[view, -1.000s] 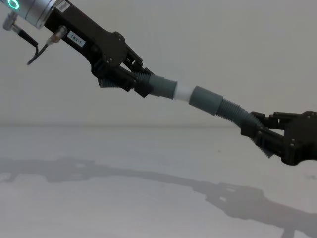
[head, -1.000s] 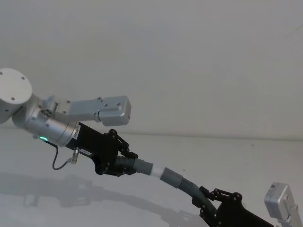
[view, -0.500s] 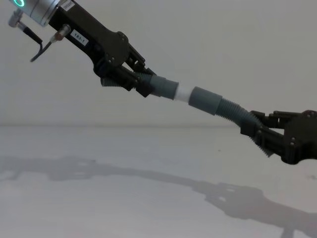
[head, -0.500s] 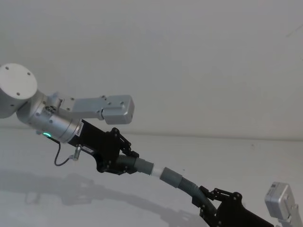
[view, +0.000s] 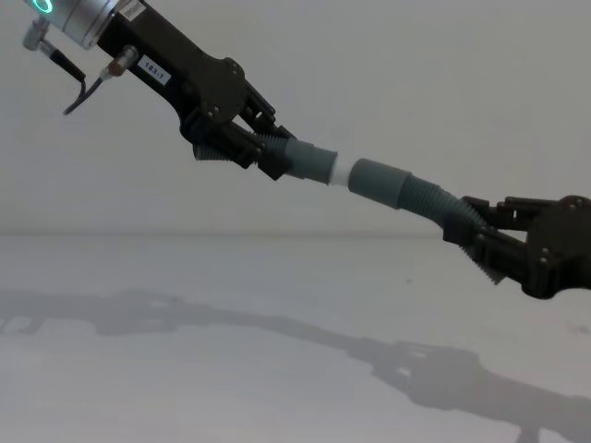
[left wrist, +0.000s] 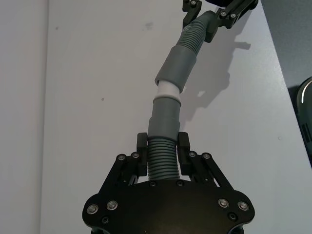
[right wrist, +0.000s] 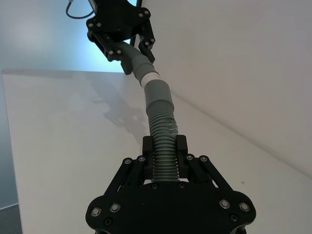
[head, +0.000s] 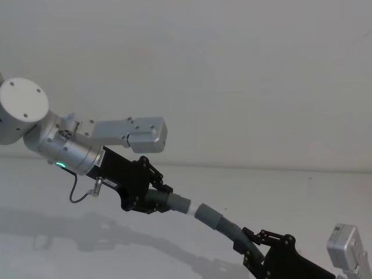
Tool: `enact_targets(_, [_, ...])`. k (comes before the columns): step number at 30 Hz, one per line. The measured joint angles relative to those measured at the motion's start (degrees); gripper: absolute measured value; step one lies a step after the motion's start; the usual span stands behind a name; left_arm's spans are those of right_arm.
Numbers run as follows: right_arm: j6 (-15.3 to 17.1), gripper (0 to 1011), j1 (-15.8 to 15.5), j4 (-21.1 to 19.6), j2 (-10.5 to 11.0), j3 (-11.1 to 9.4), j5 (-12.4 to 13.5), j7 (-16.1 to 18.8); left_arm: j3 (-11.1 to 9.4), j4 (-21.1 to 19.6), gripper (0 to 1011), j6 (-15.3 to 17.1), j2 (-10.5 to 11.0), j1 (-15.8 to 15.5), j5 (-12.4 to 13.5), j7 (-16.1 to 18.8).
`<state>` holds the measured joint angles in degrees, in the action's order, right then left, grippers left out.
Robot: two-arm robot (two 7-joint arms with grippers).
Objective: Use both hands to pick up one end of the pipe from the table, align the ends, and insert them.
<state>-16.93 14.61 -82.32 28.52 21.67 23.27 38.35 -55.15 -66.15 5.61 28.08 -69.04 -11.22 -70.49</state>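
The left gripper [view: 263,150] clamps one ribbed pipe [view: 309,163]; the right gripper [view: 476,242] clamps the other [view: 406,191]. Both hang high over the bare tabletop [view: 231,369], a white spigot [view: 341,173] partly seated in the wider cuff [view: 377,179].

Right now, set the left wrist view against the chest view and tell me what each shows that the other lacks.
Left wrist view alone: from behind the left gripper, its fingers clamp the ribbed section on both sides, and the pipe line kinks slightly at the joint.

Chest view alone: from the side, both pieces hang clear above the table, their shadow lying below, and the left arm's green ring light glows.

Both: the white spigot partly entered in the wider grey cuff, a white band exposed, and the right gripper shut on its ribbed piece.
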Motion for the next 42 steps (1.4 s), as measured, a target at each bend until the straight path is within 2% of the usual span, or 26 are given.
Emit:
enact_targets(18, [-1.28,249,0.76,0.13,0.36,0.84,0.29,0.73,-0.25,-0.1,327,-0.52,-0.23,0.26,-1.43,0.97])
enact_targets(42, [-0.56,249,0.74,-0.4,0.97,1.26,-0.24,0.47,-0.36,-4.45,327,2.68,2.89,1.27,-4.79,-0.36])
